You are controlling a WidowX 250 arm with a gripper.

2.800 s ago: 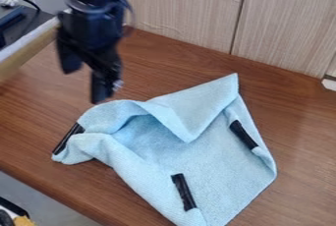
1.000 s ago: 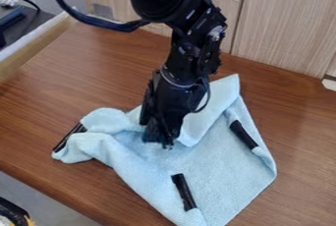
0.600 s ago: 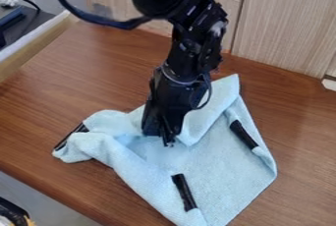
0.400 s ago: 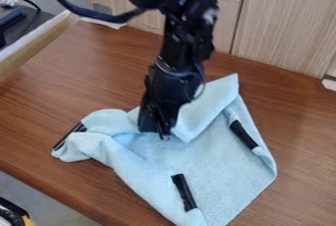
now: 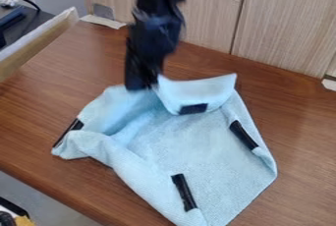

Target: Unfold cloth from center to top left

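Observation:
The gripper (image 5: pixel 146 86) hangs over the upper left edge of the light blue cloth (image 5: pixel 203 156), shut on a pinch of it. From the fingertips the cloth rises a little off the table and slopes down to the left. Just right of the gripper a flap is folded over, with a black patch (image 5: pixel 193 108) on its lower edge. Other black strips lie at the cloth's left corner (image 5: pixel 68 132), right side (image 5: pixel 243 135) and lower middle (image 5: pixel 183 191). The lower left side is rolled inward.
The brown wooden table (image 5: pixel 295 117) meets a pale wood panel wall (image 5: pixel 289 23) at the back. A light wooden ledge (image 5: pixel 36 41) runs along the upper left, with dark items behind it. The table's front edge crosses the lower left.
From the cloth's middle the gripper has moved up and to the left, drawing the cloth's upper edge with it. The flap has shifted, and a black patch now shows on it.

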